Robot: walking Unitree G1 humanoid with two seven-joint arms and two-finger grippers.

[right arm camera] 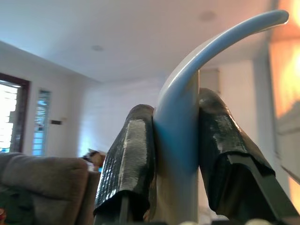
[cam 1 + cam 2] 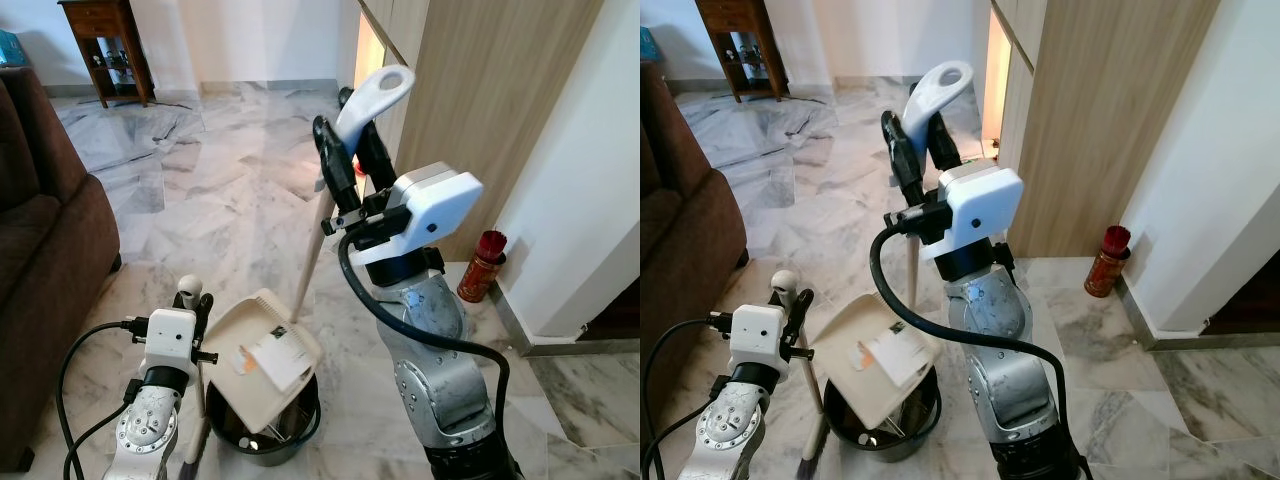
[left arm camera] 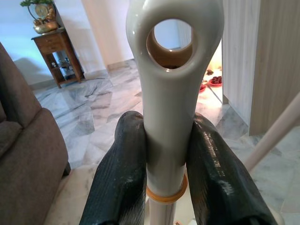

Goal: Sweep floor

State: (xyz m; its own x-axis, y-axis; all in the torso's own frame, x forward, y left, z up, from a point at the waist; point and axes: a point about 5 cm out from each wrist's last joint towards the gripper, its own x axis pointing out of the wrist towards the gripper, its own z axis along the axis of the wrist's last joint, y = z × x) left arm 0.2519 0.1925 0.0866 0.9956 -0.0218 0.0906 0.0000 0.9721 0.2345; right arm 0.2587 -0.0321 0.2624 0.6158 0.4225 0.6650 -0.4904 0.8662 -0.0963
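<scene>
Nearest my lens at 1 o'clock, the right gripper (image 2: 345, 150) is clenched on the long pale dustpan handle with white looped grip (image 2: 378, 92); the left gripper (image 2: 192, 296) at 8 o'clock is clenched on the cream looped broom handle (image 3: 169, 93). Between them the beige plastic dustpan (image 2: 262, 345) sits tipped over the round black bin (image 2: 262, 432). I judge emptying is under way: raise the handle steadily and keep the pan's lip inside the rim.

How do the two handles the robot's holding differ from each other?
The dustpan handle is up high in the right gripper; the broom handle sits low in the left gripper. The dustpan handle ends in a big white loop, the broom handle in a smaller eye. Both are clamped tight.
</scene>
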